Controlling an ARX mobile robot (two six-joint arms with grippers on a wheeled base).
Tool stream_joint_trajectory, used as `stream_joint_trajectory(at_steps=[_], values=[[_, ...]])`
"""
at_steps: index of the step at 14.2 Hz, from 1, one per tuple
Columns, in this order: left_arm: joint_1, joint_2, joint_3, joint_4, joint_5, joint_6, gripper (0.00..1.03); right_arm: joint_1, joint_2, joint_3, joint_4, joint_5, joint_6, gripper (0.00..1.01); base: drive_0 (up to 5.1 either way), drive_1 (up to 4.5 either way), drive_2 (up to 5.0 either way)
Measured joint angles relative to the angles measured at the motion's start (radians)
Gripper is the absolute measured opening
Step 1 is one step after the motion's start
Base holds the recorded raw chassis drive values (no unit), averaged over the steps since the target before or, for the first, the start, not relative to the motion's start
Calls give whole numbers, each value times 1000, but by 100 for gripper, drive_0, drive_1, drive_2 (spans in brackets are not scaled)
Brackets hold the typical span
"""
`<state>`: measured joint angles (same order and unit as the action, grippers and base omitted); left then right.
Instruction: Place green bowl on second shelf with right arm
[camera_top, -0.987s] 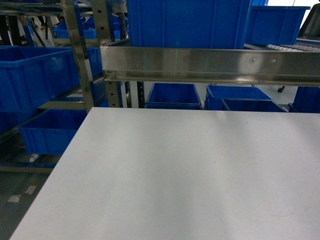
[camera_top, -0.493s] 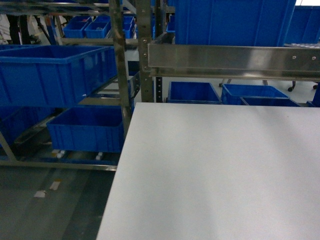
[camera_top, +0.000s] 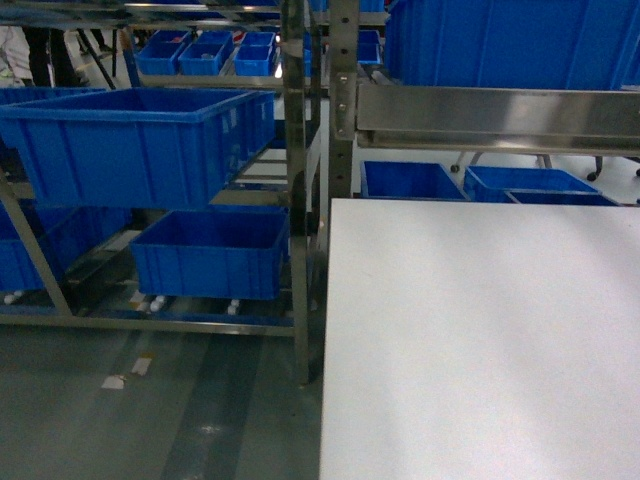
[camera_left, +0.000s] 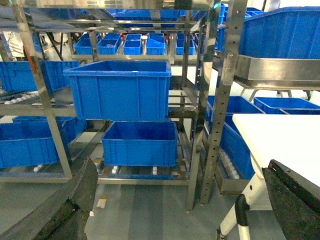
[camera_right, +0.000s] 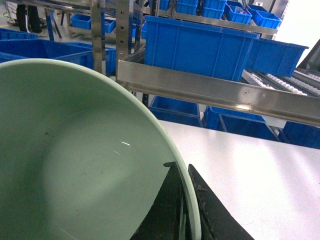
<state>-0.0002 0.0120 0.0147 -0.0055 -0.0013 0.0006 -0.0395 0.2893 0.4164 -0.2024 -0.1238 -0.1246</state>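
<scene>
Dim bluish head view, soft focus, glare on steel rail (camera_right: 210, 90)

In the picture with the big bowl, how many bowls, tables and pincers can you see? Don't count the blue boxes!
Bowls: 1, the green bowl
Tables: 1, the white table
Pincers: 1, the right pincer, pinching the bowl's rim
Total: 3
</scene>
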Motion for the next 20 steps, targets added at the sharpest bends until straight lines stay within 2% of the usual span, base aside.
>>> stream_joint_trajectory(at_steps=[20], values=[[0, 0, 0, 0, 1, 0, 98, 0, -3, 0, 0, 0, 0, 2, -483, 336, 151]])
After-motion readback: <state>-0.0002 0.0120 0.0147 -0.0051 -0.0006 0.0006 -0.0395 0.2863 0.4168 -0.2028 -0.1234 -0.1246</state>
